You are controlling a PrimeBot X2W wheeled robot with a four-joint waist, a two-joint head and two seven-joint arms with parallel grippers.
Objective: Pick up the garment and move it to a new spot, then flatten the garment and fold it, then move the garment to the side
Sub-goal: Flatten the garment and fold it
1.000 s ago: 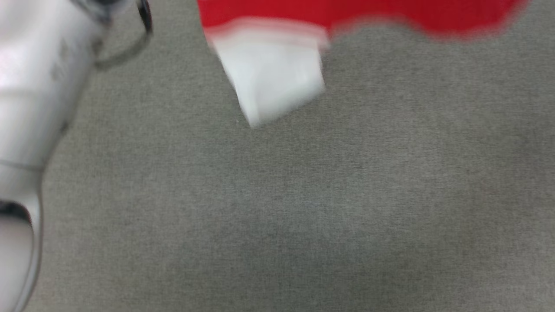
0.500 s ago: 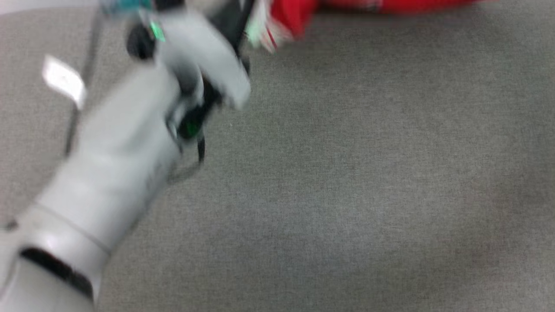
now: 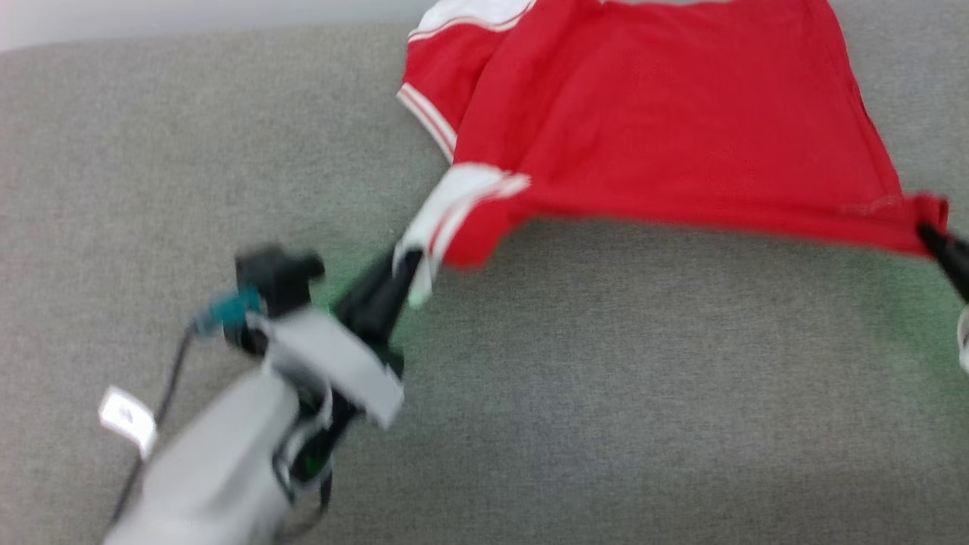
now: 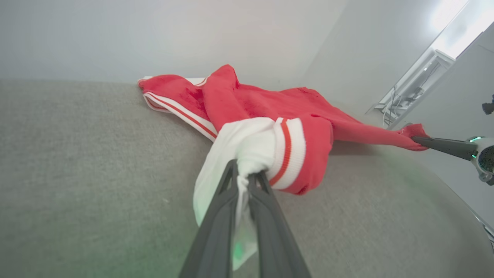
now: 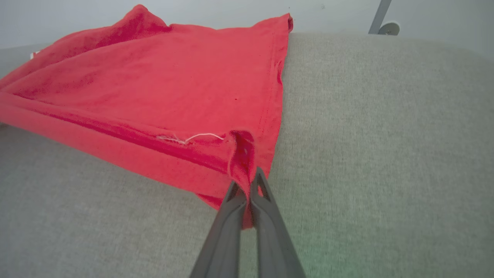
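The garment (image 3: 666, 129), a red jersey with white-striped trim, is stretched over the grey cloth surface (image 3: 606, 393), its near edge lifted between both grippers. My left gripper (image 3: 405, 265) is shut on the garment's white and red-striped corner (image 4: 266, 150). At the right edge, my right gripper (image 3: 927, 233) is shut on the garment's red hem corner (image 5: 241, 154). In the left wrist view the right gripper (image 4: 417, 139) pinches the far red corner. The far part of the garment (image 5: 154, 73) rests on the surface.
The grey cloth surface (image 5: 386, 154) spreads wide in front of and beside the garment. A pale wall (image 4: 193, 31) rises behind it. A cable and a white tag (image 3: 127, 415) hang by my left forearm.
My grippers have lowered the garment, so most of it now shows. My left arm is still holding the white corner, and the near edge is now pulled taut between both grippers.
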